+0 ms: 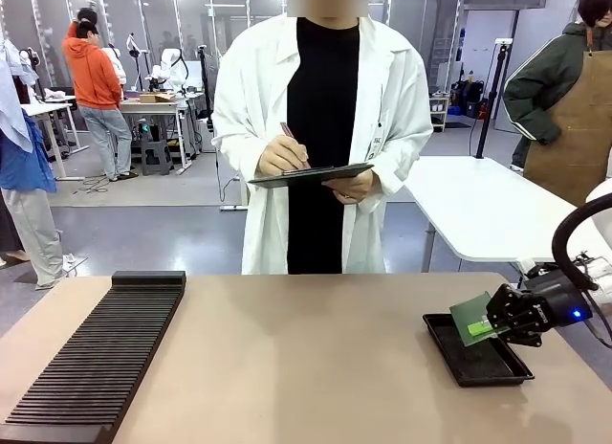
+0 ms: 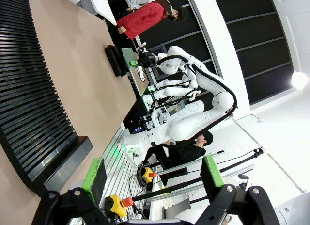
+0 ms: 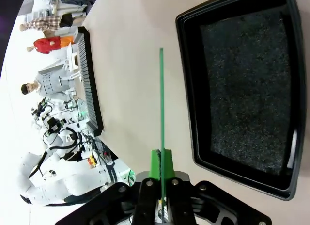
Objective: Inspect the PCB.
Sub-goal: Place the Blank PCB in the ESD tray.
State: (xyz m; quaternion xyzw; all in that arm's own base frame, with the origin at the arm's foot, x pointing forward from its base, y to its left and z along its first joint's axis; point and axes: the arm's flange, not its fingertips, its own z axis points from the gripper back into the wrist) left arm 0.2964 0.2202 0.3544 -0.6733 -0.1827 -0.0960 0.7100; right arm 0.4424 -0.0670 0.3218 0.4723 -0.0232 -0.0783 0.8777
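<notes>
Above the tan table (image 1: pixel 316 358), right jaws clamp the PCB (image 1: pixel 471 319); left jaws wide

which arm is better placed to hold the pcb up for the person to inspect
Right, likely. The right gripper is already shut on the PCB above the black tray; the left gripper is open, near the slotted rack.
</notes>
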